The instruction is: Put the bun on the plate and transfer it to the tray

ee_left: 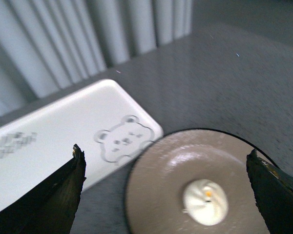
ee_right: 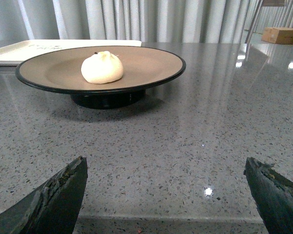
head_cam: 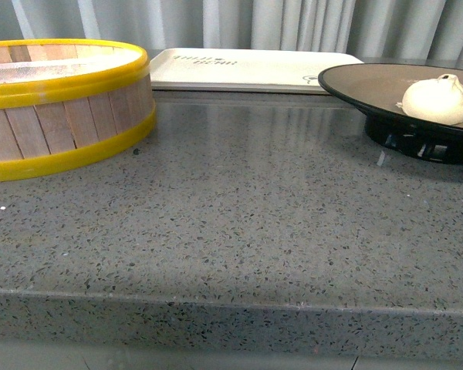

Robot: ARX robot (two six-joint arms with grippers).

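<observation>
The white pleated bun (head_cam: 437, 99) lies on the brown-grey plate (head_cam: 370, 81) with a black rim at the right of the grey counter. The cream-white tray (head_cam: 239, 69) lies flat behind, between the plate and the steamer basket. In the left wrist view my left gripper (ee_left: 166, 192) is open and empty, high above the plate (ee_left: 161, 180) with the bun (ee_left: 205, 201) between its fingers; the tray (ee_left: 63, 141) with a bear mark lies beside. In the right wrist view my right gripper (ee_right: 166, 195) is open and empty, low at the counter's front edge, facing the plate (ee_right: 151, 61) and bun (ee_right: 102, 68). Neither gripper shows in the front view.
A yellow-rimmed wooden steamer basket (head_cam: 62, 108) stands at the left of the counter. Grey curtains hang behind the counter. The counter's front edge (head_cam: 231, 301) runs across the near side. A cardboard box (ee_right: 282, 34) sits far off in the right wrist view.
</observation>
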